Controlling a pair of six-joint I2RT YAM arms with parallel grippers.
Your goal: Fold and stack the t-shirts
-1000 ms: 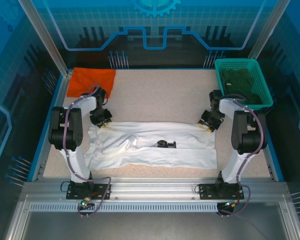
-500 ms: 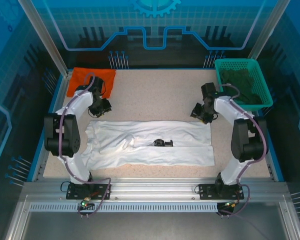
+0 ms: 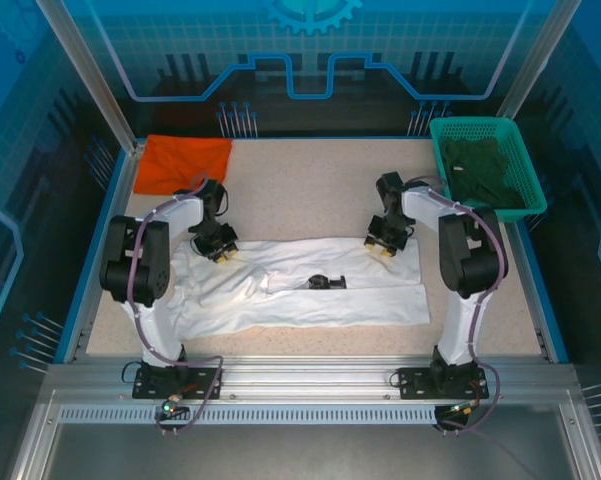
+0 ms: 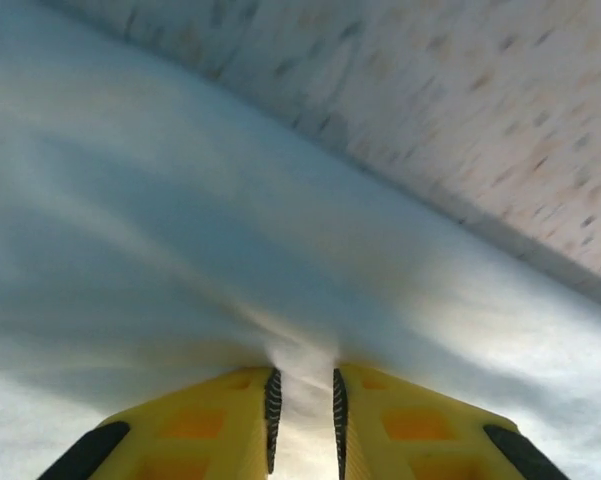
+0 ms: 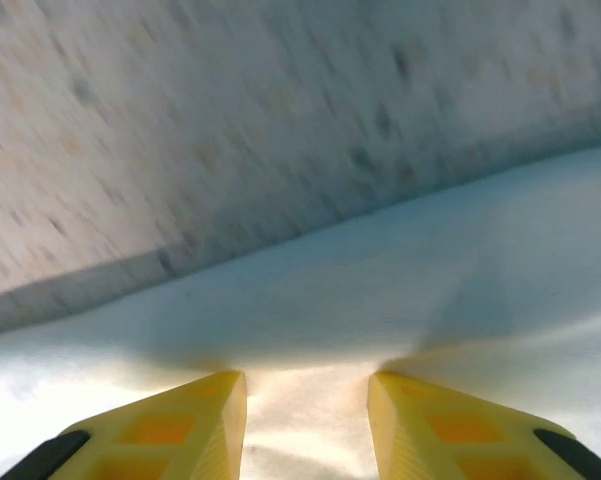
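Observation:
The white t-shirt lies stretched across the middle of the table, folded lengthwise, with a small black mark on top. My left gripper sits at the shirt's far edge near its left end. In the left wrist view this gripper is part open over the white cloth. My right gripper is at the far edge near the right end. Its yellow jaws stand wider, and a fold of white cloth fills the gap between them. The orange t-shirt lies folded at the back left.
A green basket holding dark green cloth stands at the back right corner. Bare speckled tabletop stretches behind the white shirt. Blue rails edge the table on the left and right.
Both grippers swung toward the back of the table, then came forward again to the white shirt's far edge, closer to its middle than before. The shirt's right end has drawn in slightly.

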